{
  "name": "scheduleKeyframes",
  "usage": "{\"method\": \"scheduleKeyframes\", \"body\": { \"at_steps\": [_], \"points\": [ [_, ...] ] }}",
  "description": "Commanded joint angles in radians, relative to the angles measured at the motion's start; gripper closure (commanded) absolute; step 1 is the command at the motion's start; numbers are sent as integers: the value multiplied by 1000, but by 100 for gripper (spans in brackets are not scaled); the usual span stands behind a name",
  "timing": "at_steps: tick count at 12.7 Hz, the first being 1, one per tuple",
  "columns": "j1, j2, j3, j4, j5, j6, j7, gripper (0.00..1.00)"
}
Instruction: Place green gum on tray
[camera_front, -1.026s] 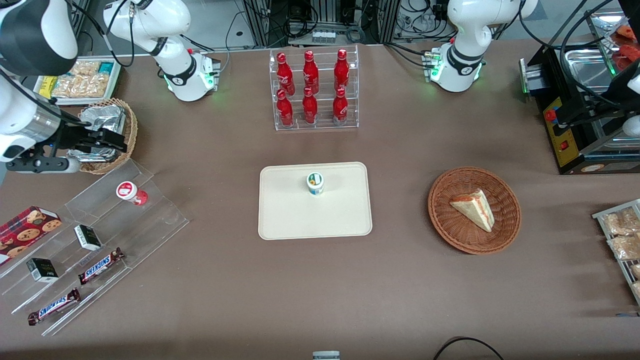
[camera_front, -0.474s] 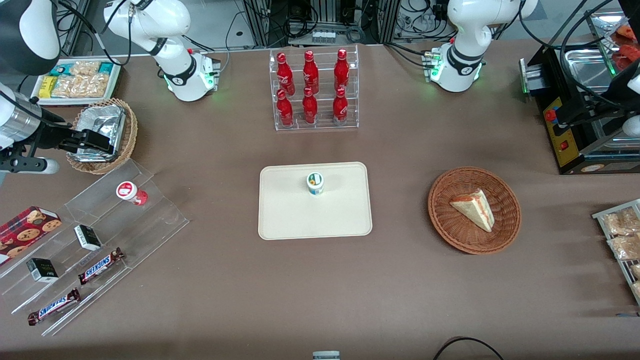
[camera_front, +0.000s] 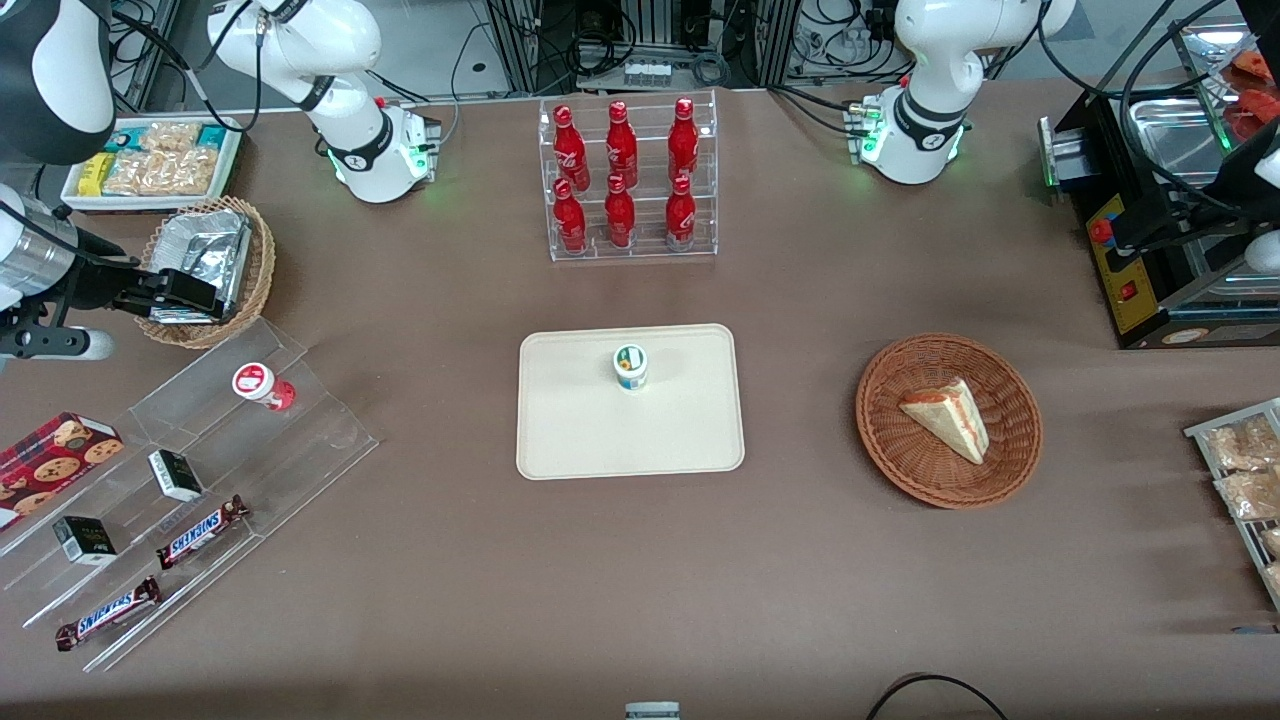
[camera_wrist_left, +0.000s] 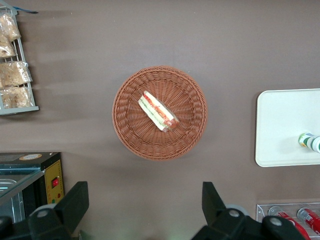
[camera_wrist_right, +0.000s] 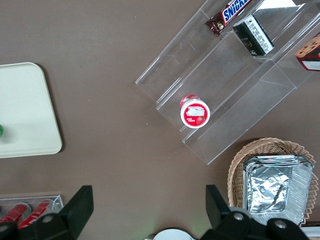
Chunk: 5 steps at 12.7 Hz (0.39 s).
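Observation:
The green gum (camera_front: 630, 366), a small bottle with a white lid and a green-and-blue label, stands upright on the cream tray (camera_front: 600, 445) in the middle of the table. It also shows in the left wrist view (camera_wrist_left: 310, 142), on the tray (camera_wrist_left: 282, 125). My right gripper (camera_front: 195, 296) hovers over the round wicker basket of foil packs (camera_front: 215, 245), toward the working arm's end of the table and well away from the tray. Its fingers are wide apart with nothing between them (camera_wrist_right: 148, 197). The right wrist view shows the tray's edge (camera_wrist_right: 27, 110).
A red-lidded bottle (camera_front: 255, 382) stands on a clear stepped shelf (camera_front: 300, 440) with Snickers bars (camera_front: 200, 530) and small boxes. A rack of red bottles (camera_front: 625, 180) stands farther from the front camera than the tray. A wicker basket (camera_front: 885, 440) holds a sandwich.
My right arm has drawn a little farther away from the tray, toward its own end of the table. The green gum and tray have not moved.

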<state>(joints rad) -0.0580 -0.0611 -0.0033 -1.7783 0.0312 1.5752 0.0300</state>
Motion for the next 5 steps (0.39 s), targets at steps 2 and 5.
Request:
{"method": "scheduleKeyframes", "body": {
  "at_steps": [2, 5],
  "points": [
    [-5, 20, 2, 39, -22, -26, -18, 0],
    [7, 46, 0, 85, -19, -23, -12, 0]
  ]
}}
